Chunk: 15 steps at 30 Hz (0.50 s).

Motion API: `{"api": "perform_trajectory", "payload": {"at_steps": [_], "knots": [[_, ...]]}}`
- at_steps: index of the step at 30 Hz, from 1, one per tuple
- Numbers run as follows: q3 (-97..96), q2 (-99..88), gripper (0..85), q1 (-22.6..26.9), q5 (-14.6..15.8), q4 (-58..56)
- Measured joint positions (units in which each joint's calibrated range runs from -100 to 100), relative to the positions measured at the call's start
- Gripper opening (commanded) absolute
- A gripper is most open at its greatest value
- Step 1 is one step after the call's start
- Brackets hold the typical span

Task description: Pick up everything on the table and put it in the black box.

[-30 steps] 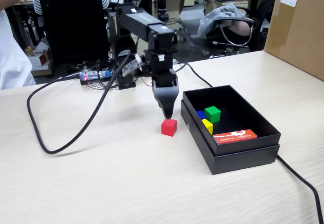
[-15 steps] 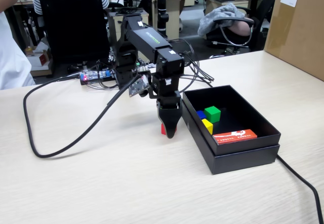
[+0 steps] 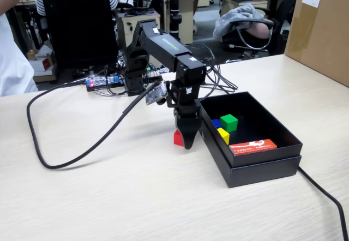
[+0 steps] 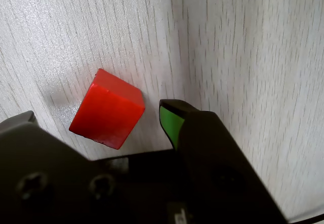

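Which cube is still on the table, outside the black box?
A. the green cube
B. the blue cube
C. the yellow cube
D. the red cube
D: the red cube sits on the table between the open jaws of the gripper, while the green, yellow and blue cubes lie inside the black box.

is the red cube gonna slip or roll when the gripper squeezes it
The red cube looks rigid with flat faces, so rolling seems unlikely. Its glossy surface may be slippery. In the wrist view it sits turned at an angle to the gripper, so the fingers may meet edges first and twist it rather than clamp flat.
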Motion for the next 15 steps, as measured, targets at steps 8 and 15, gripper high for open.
{"api": "perform_trajectory", "payload": {"at_steps": [8, 15], "knots": [[0.00, 0.00, 47.3, -0.73, -0.05, 0.00], [0.00, 1.04, 41.9, -0.88, 0.00, 0.00]]}}
